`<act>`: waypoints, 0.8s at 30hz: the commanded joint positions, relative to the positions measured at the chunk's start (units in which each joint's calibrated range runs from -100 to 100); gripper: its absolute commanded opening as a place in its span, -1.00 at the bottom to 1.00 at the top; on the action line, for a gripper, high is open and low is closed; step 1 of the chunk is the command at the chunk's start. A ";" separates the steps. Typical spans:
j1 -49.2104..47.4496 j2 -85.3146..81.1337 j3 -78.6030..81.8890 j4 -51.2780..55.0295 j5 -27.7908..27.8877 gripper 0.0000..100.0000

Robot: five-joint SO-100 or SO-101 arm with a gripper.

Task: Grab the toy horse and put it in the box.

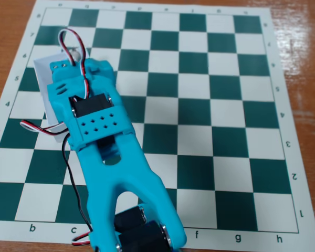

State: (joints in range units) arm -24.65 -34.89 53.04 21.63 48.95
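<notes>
My blue gripper (77, 59) reaches from the bottom of the fixed view to the upper left and hangs over the white box (40, 80). The box lies on the left side of the chessboard, and the arm covers most of it. Only its left wall and a lower corner show. A small grey-white shape (75, 53) shows at the gripper's tip over the box's far end; it may be the toy horse, but it is too small to tell. The wrist hides the jaws, so I cannot tell whether they are open or shut.
A green and white chessboard mat (199, 105) covers a wooden table (299, 31). Red, white and black wires (68, 39) loop above the gripper and trail beside the arm (115, 173). No other pieces stand on the board.
</notes>
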 commanded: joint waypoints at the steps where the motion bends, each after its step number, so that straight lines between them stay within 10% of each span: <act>1: -0.93 4.36 -6.29 0.38 -0.57 -1.00; 24: -1.64 27.99 -26.77 13.09 -2.57 -1.00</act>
State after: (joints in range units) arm -27.33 -7.40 29.56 35.29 46.45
